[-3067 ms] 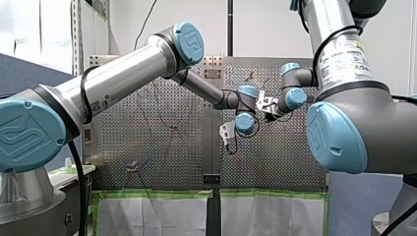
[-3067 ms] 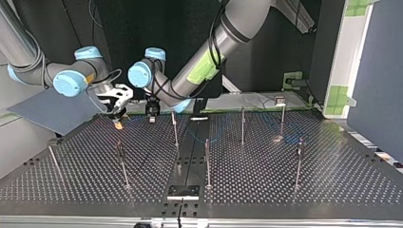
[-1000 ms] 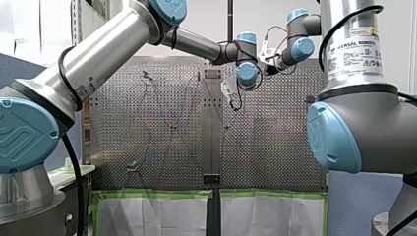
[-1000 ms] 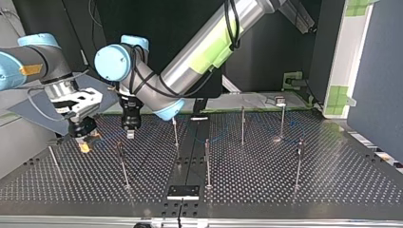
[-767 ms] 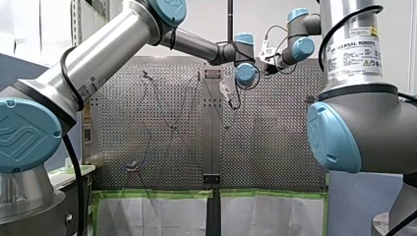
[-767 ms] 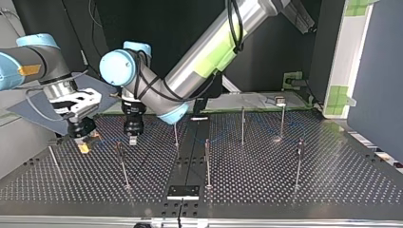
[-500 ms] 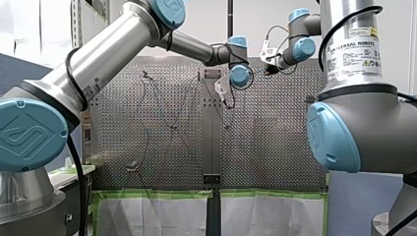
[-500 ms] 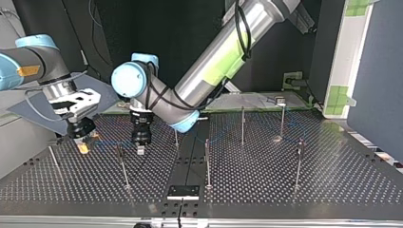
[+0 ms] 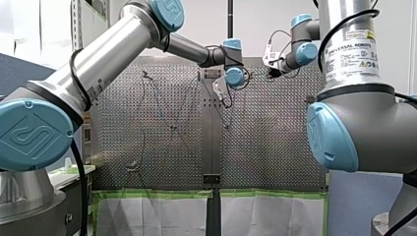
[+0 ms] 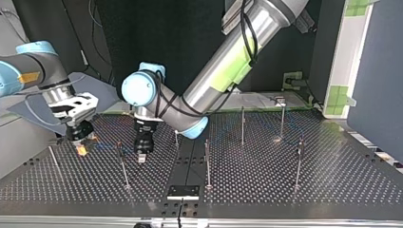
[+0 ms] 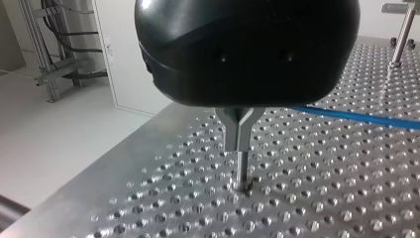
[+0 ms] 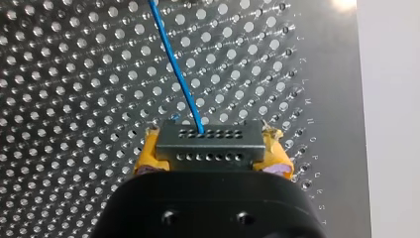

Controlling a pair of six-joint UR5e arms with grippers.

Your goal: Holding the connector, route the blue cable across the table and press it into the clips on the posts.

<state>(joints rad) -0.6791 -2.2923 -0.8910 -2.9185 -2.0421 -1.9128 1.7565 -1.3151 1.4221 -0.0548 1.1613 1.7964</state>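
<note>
In the right wrist view my right gripper (image 12: 210,157) is shut, its yellow pads (image 12: 148,151) clamping a dark multi-pin connector (image 12: 209,140). The blue cable (image 12: 178,74) runs from the connector out over the perforated table. In the top view this gripper (image 10: 81,147) hangs low over the table at the left. My left gripper (image 11: 241,182) is shut with nothing between its thin metal fingers, and its tip sits well above the plate. The blue cable (image 11: 356,116) lies just beyond it. In the top view my left gripper (image 10: 141,156) stands beside a post (image 10: 122,166).
Several thin upright posts stand across the perforated table (image 10: 256,190), among them those at the middle (image 10: 207,164), the far middle (image 10: 243,126) and the right (image 10: 298,164). A small black block (image 10: 183,191) sits at the near edge. The plate's edge (image 11: 124,148) is close to my left gripper.
My left arm swung towards the top view's middle and rose beside the post. My right gripper with the connector rose too.
</note>
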